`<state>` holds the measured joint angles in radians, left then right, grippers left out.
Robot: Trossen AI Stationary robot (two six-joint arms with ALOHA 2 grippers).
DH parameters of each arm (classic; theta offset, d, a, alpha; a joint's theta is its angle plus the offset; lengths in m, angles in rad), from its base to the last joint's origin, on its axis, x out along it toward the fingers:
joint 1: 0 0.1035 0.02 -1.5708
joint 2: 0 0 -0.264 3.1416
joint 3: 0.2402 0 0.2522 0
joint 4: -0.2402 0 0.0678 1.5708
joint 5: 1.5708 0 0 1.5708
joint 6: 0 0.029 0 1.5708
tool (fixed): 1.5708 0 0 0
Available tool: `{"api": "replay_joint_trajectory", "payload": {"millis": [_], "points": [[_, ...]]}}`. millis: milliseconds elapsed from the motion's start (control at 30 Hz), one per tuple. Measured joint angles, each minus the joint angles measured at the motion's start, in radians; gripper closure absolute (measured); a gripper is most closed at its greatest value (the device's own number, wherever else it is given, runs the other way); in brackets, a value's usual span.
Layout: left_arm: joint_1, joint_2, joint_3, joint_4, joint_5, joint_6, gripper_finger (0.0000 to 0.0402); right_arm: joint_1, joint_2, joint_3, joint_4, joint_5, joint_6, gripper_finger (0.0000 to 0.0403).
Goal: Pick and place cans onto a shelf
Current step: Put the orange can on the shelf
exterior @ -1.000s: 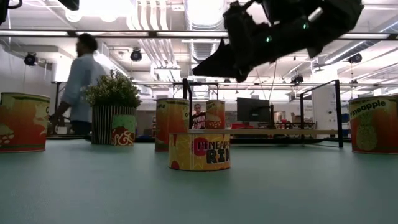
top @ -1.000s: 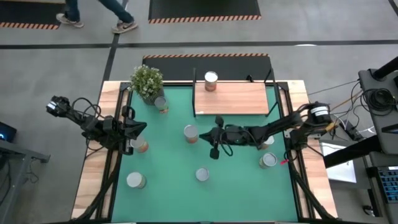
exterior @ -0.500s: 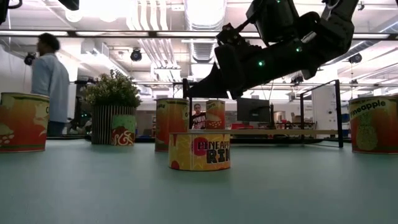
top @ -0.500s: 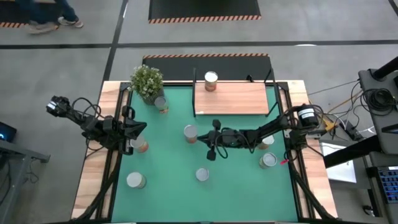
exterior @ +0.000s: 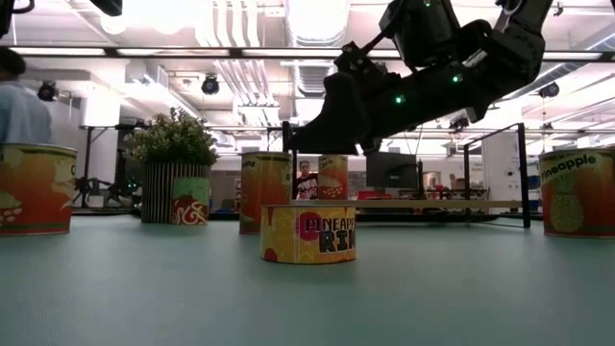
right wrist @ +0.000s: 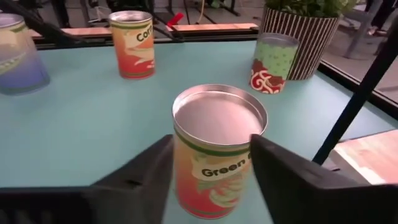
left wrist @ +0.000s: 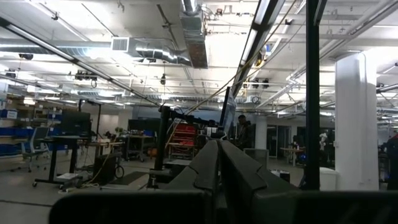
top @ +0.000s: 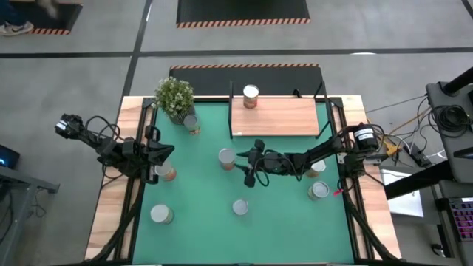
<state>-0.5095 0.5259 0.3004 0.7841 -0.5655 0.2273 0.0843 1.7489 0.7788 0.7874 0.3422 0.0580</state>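
Several cans stand on the green mat [top: 281,222]. One more can [top: 250,96] stands on the light-wood shelf [top: 275,117] at the far side. My right gripper [right wrist: 211,146] is open above the middle of the mat. One finger [right wrist: 146,171] stands on each side of a can with an orange and green label [right wrist: 217,155], [top: 226,157], just short of it; I see no touch. In the low view my right gripper [exterior: 322,113] hangs above the mat, tipped down. My left gripper [top: 166,153] is shut at the mat's left edge, beside another can [top: 168,172].
A potted plant [top: 175,96] stands at the far left with a can [top: 192,124] beside it. More cans stand near the front [top: 161,214], [top: 240,207] and at the right [top: 319,191]. The shelf's black frame [top: 231,111] rises behind my right gripper. A person [exterior: 19,106] walks beyond the table.
My right gripper has gone down and toward the table's left edge, closing in on the orange and green can. The cans have not moved. The person in the background has walked off to the left.
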Motion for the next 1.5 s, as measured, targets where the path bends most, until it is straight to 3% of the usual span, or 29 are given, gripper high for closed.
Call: {"api": "replay_joint_trajectory", "payload": {"millis": [233,367,600,867,1333,1500], "points": [[0.0,0.0,0.0,0.0,0.0,0.011,0.0402,-0.011,0.002,0.0,-0.039,0.0,0.049,0.0072],[0.0,0.0,0.0,0.0,0.0,0.011,0.0402,-0.011,0.002,0.0,-0.05,-0.001,0.038,0.0036],[0.0,0.0,0.0,0.0,0.0,0.011,0.0402,-0.013,0.02,0.002,-0.042,-0.001,0.023,0.0035],[0.0,0.0,0.0,0.0,0.0,0.011,0.0402,-0.019,0.146,0.013,0.076,-0.001,0.028,0.0035],[0.0,0.0,0.0,0.0,0.0,0.018,0.0402,-0.045,0.301,0.196,0.077,0.029,0.018,0.0036],[0.0,0.0,0.0,0.0,0.0,0.019,0.0402,-0.051,0.304,0.197,0.077,0.025,0.038,0.0066]]}}
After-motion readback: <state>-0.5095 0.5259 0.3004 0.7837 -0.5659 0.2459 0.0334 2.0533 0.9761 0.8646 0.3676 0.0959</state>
